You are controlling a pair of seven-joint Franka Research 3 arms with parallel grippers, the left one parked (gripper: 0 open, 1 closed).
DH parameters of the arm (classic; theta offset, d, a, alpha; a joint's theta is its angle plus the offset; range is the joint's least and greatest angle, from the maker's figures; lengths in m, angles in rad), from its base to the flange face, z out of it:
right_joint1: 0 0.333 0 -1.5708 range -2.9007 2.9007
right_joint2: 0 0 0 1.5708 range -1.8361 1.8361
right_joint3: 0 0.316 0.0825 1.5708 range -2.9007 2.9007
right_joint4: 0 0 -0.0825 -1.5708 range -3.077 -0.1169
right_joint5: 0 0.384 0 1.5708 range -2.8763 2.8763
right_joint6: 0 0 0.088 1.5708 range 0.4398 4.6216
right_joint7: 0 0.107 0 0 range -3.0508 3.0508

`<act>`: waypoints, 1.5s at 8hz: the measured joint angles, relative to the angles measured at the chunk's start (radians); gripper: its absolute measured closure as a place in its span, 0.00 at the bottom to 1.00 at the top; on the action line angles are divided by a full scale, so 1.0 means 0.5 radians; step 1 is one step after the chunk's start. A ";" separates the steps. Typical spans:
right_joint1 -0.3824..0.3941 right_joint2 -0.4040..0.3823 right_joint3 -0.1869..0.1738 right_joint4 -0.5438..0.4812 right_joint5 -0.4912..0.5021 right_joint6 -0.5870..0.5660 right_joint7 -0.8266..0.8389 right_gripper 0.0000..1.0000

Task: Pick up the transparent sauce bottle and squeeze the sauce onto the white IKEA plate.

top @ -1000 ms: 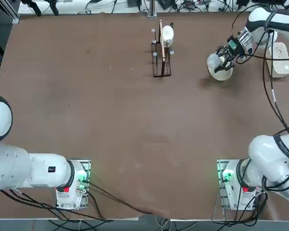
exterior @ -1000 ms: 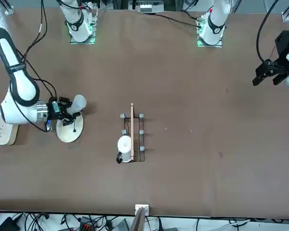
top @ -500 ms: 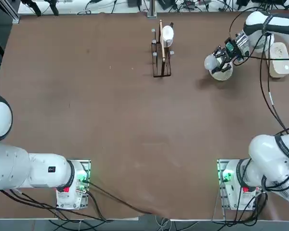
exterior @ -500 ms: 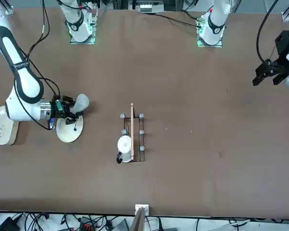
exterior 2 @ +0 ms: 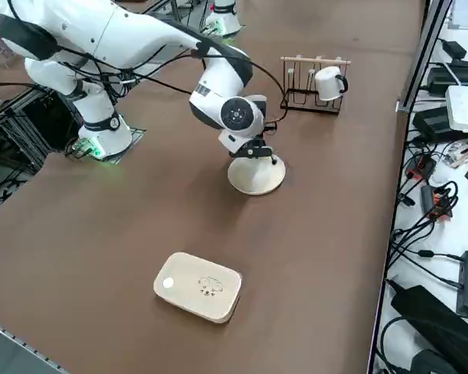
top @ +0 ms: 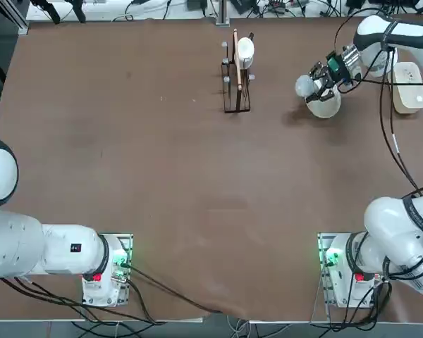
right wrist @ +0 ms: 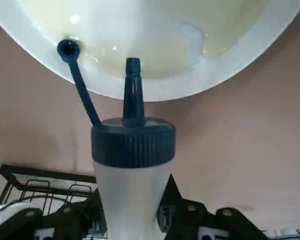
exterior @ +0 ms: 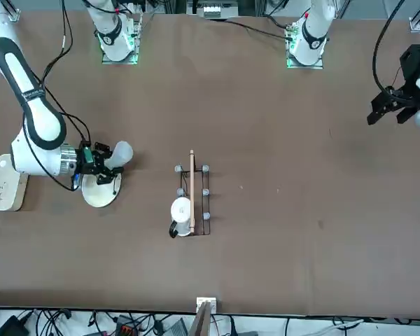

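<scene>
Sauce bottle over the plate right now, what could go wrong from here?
The transparent sauce bottle, held in the right gripper, has its nozzle over the near edge of the white IKEA plate, so sauce might land on the rim or the table. Its tethered cap dangles over the plate and could get sauced.

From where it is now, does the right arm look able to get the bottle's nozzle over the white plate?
Probably yes: the right gripper holds the sauce bottle beside the white plate, nozzle already at its rim, nothing between.
</scene>
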 joint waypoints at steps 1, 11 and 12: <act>0.014 0.000 0.003 0.001 0.002 0.046 0.021 0.59; 0.057 0.020 -0.121 0.187 -0.256 0.003 0.253 0.59; 0.079 0.020 -0.119 0.241 -0.375 -0.072 0.346 0.59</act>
